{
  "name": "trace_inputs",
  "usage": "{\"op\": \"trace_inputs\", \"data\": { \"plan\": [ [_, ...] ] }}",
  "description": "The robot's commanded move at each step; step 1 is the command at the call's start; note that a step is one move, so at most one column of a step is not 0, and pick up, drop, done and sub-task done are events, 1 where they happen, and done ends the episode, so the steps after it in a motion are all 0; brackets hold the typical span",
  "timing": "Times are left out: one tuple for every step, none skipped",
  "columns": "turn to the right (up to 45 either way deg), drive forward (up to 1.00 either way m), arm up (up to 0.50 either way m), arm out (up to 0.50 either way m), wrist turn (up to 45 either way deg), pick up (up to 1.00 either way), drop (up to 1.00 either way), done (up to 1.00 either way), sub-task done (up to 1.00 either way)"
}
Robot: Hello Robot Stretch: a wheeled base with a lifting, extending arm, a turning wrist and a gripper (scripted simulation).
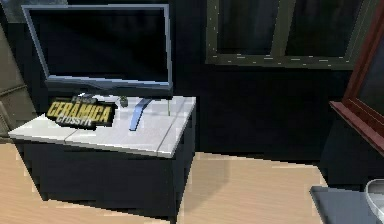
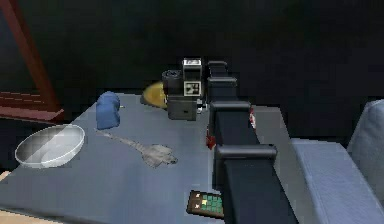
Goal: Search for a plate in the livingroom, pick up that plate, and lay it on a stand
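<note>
Gripper (image 2: pixel 172 101) hangs over the far part of the grey table (image 2: pixel 120 185) in the arm side view, w/ a yellow rounded thing (image 2: pixel 155 94) just beside it. That is the likeliest candidate for the plate, but its shape is too vague to confirm. Nothing else on the table reads as a plate. Fingers' state: cannot tell. The yellow thing lies on the tabletop right at the gripper, so I cannot tell whether anything is held either.

Risks, as I judge them:

1. Wrong target. The glass bowl (image 2: pixel 45 147) at the table's left is round too and could be mistaken for the plate.
2. Push-off. The yellow thing appears close to the table's far edge. A low or shallow approach could shove it over rather than seat it btwn the fingers.
3. Collateral. The blue thing (image 2: pixel 108 110) is near the gripper, a small red thing (image 2: pixel 210 135) is beside the arm (image 2: pixel 245 170), and the remote (image 2: pixel 207 205) lies by the arm at the near edge. Any base turn w/ the arm extended could sweep these off.
4. Placement. In the forward view the TV stand (image 1: pixel 165 130) carries a TV (image 1: pixel 100 45) and a yellow-and-black box (image 1: pixel 78 114), leaving 1 bare patch on its right. A plate set partly over that edge could tip off, and a high carry could strike the screen.
</note>
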Motion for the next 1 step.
{"op": "trace_inputs", "data": {
  "plan": [
    [0.0, 0.00, 0.00, 0.00, -45.0, 0.00, 0.00, 0.00, 0.00]
  ]
}}
